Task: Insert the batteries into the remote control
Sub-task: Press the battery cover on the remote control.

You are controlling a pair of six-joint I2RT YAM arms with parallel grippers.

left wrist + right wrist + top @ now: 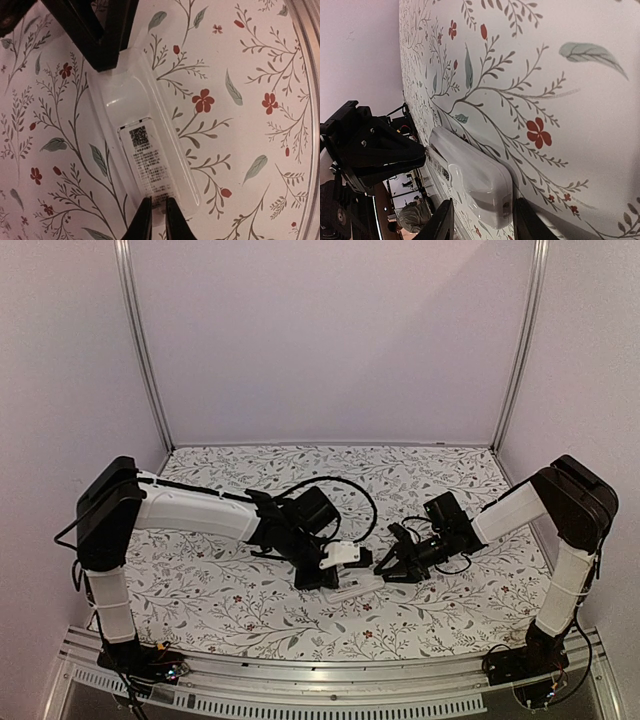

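The remote control lies with its plain white back up on the flowered cloth, between the two arms. In the left wrist view the back shows a QR code and a printed label. My left gripper is over the remote's near end. Its fingers are almost together, with only a sliver of white between them. My right gripper is part open around the remote's other end, one finger on each long side. From above, the left gripper and the right gripper face each other. The batteries are out of view.
A floral cloth covers the table. Pale walls and metal posts close in the back and sides. An aluminium rail runs along the near edge. Black cables loop behind the left wrist.
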